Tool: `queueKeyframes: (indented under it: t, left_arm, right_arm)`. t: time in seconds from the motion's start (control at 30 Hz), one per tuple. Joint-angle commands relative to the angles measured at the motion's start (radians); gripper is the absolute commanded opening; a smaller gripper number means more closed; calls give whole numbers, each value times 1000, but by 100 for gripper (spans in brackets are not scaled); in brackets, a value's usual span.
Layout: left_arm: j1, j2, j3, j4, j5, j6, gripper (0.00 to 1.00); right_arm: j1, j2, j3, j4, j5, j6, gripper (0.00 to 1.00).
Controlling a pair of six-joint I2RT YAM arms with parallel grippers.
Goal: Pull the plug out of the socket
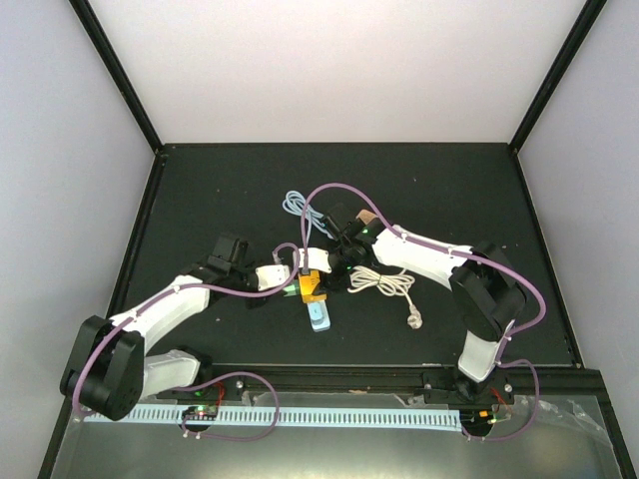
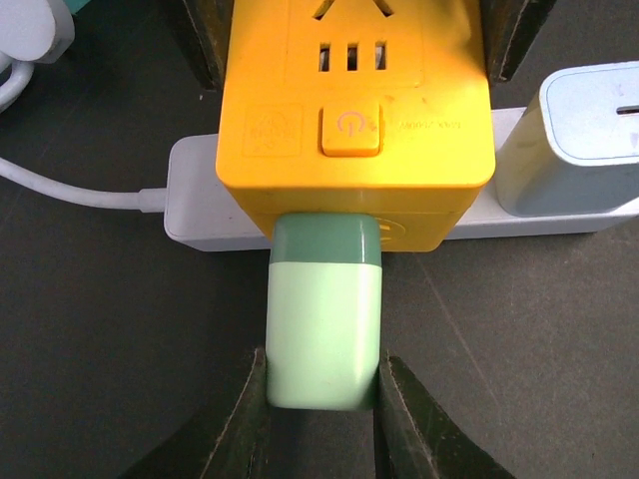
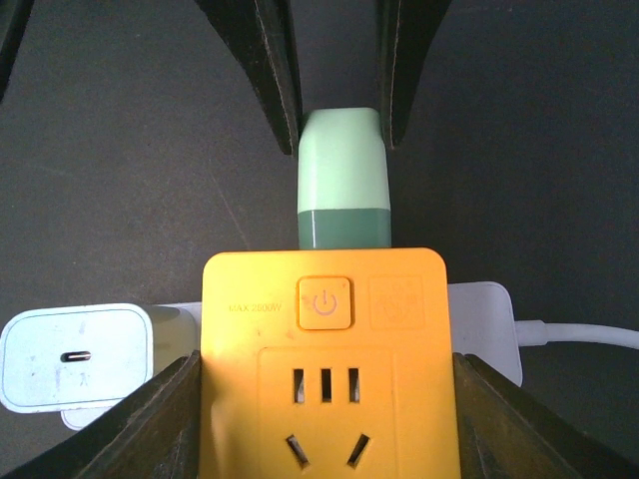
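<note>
The pale-green rectangular plastic plug point(image 2: 324, 319), seated in the side face of the orange plastic cube socket point(image 2: 354, 130), is clamped by the left gripper point(image 2: 321, 399), ready for pulling. The socket is held on 2 sides by the right gripper point(image 3: 329, 419), apparently as a brace.

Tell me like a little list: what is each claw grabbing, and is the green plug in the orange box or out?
left claw: shut on the green plug
right claw: clamped on the sides of the orange socket
green plug: pushed into the orange socket, not yet pulled out
under the socket: white power strip
beside the socket: pale blue charger on the strip
</note>
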Motion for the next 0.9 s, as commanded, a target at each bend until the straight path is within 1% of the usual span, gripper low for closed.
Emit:
queueKeyframes:
  t: [0.0,0.13,0.37,0.5,0.73,0.87]
  left_arm:
    - [3,-10,40,-140,-71,76,5]
    - [3,8,8,-132,-140,107,4]
    - [4,-27,-15,-134,-144,114,2]
    - [9,-10,-42,-135,-203,148,2]
    - [75,-59,-107,-133,-198,189,2]
    - [160,-69,-83,-153,-155,210,2]
  right_arm:
    - [0,68,-48,-39,95,25,1]
    - [-3,75,-47,-37,102,43,1]
    - [-5,90,-33,-45,111,45,1]
    - [-6,92,-36,-44,121,45,1]
    - [-5,93,-37,-43,126,48,1]
    - [-6,91,-37,-44,128,48,1]
